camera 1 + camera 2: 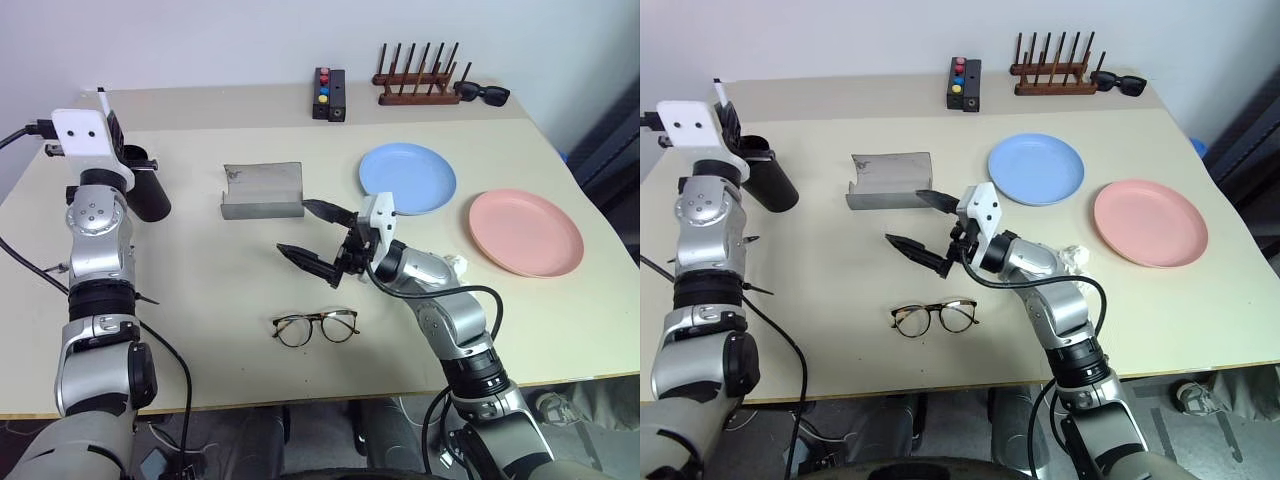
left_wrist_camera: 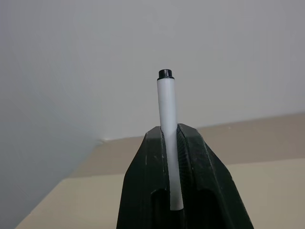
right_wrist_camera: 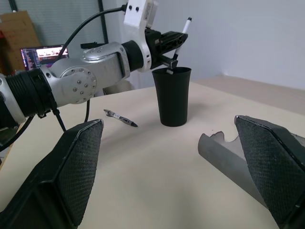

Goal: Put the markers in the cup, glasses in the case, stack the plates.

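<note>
A white marker is pinched upright in the left pincer, its lower end poised at the rim of the black cup directly beneath. For a clean drop, the barrel should be centred over the mouth before the jaws are eased apart; a tilted release risks the rim being struck. A second marker is seen lying on the tabletop near the cup, to be fetched next. The right pincer is held wide and empty, the glasses just below it, the grey case just beyond.
</note>
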### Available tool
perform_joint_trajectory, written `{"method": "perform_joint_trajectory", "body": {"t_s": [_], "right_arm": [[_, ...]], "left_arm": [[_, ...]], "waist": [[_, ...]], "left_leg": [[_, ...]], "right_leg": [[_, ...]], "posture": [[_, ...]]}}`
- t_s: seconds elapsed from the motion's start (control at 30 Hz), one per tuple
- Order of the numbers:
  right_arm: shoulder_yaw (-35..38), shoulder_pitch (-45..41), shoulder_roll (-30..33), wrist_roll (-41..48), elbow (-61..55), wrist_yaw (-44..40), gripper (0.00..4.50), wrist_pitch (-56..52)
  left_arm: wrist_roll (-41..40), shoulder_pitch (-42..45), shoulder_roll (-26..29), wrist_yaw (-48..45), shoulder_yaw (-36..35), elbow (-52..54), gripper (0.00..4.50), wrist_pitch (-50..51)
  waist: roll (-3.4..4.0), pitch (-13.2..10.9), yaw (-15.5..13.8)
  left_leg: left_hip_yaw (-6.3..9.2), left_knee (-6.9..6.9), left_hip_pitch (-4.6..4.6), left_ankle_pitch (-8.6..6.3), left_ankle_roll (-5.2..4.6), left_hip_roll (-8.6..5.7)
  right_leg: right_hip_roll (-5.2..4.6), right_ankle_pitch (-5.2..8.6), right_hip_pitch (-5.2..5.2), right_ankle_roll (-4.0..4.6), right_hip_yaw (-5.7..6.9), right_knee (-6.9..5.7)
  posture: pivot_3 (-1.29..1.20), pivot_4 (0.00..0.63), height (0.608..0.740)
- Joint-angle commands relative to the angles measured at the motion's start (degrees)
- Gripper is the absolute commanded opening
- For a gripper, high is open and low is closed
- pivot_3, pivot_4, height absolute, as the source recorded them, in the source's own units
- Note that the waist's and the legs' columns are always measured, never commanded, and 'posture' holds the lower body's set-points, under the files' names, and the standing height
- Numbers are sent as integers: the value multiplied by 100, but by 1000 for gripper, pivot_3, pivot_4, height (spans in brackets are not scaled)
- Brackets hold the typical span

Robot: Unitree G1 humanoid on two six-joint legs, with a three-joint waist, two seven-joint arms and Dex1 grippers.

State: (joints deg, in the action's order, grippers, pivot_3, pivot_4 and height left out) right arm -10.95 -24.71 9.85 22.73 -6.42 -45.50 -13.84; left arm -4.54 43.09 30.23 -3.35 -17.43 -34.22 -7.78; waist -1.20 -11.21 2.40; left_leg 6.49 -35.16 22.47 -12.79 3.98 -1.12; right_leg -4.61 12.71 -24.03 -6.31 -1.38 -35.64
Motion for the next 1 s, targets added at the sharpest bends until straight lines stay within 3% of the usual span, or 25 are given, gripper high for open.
{"method": "perform_joint_trajectory", "body": {"t_s": [0.03, 0.07, 0.4, 0.5, 0.6, 0.7, 0.83, 1.0], "right_arm": [[48, -96, -75, 95, -218, -4, 4500, 109], [47, -99, -77, 97, -214, -6, 4500, 109], [36, -73, -71, 100, -254, 0, 4500, 95], [33, -59, -71, 95, -275, 14, 4500, 94], [40, -30, -66, 93, -313, 43, 4500, 85], [49, -7, -60, 96, -322, 57, 4500, 82], [32, -16, -76, 111, -289, 34, 4500, 78], [-3, -59, -110, 123, -222, -39, 4500, 84]], "left_arm": [[-40, -6, 67, 98, -101, 214, 1550, -9], [-34, -8, 67, 106, -98, 217, 2037, -8], [-120, -14, 38, 105, -118, 324, 2037, 48], [-582, -18, 185, -247, -374, 630, 2037, 343], [-1086, -217, 551, -628, -787, 1101, 2861, 826], [-1104, -543, 928, -273, -1216, 1379, 4356, 1336], [-958, -1071, 1152, 437, -1606, 1562, 4472, 2338], [-1210, -1335, 813, 1188, -1885, 2088, 4472, 4098]], "waist": [[0, 0, -1], [0, 0, -1], [0, 0, 0], [0, 0, 4], [0, 0, 52], [0, 0, 98], [0, 0, 87], [-11, 4, -26]], "left_leg": [[0, 0, 0, 0, 0, 0], [0, 0, 0, 0, 0, 0], [1, -1, -1, 0, 0, 0], [1, -2, -1, 0, 1, 0], [0, 0, -1, 0, 1, 0], [-1, 2, -1, 0, 1, 1], [1, 0, -6, 0, 1, 1], [4, -6, -5, 3, 5, -1]], "right_leg": [[0, 0, 0, 0, 0, -1], [0, 0, 0, 0, 0, -2], [0, 0, -1, 0, 0, -6], [0, 0, -1, 0, 0, -8], [0, 0, -7, 0, -1, -14], [0, 1, -22, 2, -4, -35], [0, 2, -21, 2, -3, -45], [0, 3, -14, 1, -3, -44]], "posture": [[0, 150, 740], [0, 150, 740], [0, 150, 740], [0, 150, 740], [0, 150, 740], [0, 150, 740], [0, 150, 740], [0, 150, 740]]}}
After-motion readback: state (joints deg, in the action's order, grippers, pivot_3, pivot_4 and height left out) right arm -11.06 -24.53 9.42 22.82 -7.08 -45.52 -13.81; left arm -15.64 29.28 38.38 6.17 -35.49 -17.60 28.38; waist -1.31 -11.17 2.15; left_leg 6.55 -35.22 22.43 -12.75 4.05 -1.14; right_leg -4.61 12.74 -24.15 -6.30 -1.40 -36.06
